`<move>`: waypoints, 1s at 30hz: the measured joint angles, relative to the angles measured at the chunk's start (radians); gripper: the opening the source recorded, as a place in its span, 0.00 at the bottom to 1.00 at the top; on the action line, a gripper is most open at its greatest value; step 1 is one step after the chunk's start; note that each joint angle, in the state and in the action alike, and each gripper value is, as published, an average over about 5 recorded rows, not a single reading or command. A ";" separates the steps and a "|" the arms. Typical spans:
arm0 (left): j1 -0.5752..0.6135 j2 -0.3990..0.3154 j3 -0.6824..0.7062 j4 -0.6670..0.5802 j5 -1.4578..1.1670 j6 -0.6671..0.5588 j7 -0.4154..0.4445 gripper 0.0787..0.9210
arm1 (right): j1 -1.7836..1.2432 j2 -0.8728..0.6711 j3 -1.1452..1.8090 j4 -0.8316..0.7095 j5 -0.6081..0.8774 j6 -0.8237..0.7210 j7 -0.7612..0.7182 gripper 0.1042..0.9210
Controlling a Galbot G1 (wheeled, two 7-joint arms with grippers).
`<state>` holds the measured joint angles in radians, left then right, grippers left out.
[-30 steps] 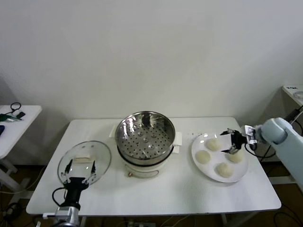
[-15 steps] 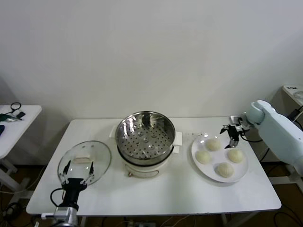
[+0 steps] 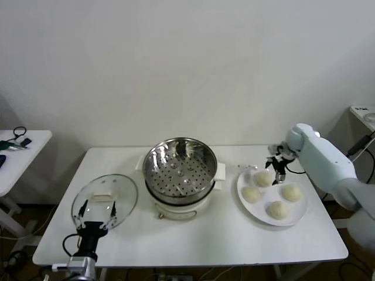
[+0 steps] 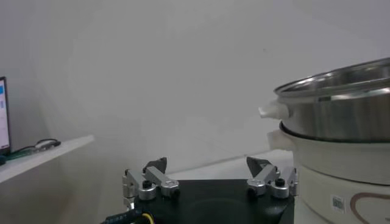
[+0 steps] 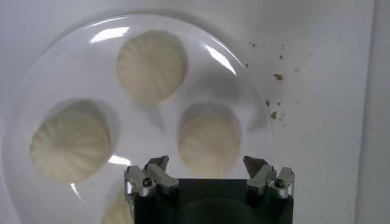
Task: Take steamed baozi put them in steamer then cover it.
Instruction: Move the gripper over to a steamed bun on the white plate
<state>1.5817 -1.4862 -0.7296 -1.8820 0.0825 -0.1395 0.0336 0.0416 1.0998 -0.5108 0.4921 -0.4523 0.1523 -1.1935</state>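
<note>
While the left tool (image 3: 98, 223) waits wide open, the open right tool (image 3: 276, 167) should drop gently around the twelve o'clock bun (image 5: 209, 137).

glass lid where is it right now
In the head view the glass lid lies flat on the table's near left part, left of the steamer, with the open left gripper at its near edge.

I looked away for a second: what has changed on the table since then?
The right end effector, open, swung from the plate's right side toward its far-left bun; nothing taken hold of. All four baozi, the steamer, the cover and the left end effector stayed put.
</note>
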 measured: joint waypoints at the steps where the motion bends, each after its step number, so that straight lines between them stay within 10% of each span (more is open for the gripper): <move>1: 0.000 0.001 0.000 0.001 0.000 -0.001 0.000 0.88 | 0.001 0.009 0.006 -0.012 -0.011 0.003 0.003 0.88; 30: 0.010 0.001 0.000 0.014 0.004 -0.012 -0.002 0.88 | 0.012 0.109 0.093 -0.162 -0.175 0.046 0.012 0.79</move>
<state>1.5914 -1.4852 -0.7299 -1.8684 0.0861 -0.1517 0.0317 0.0531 1.2086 -0.4176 0.3301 -0.6276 0.1979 -1.1813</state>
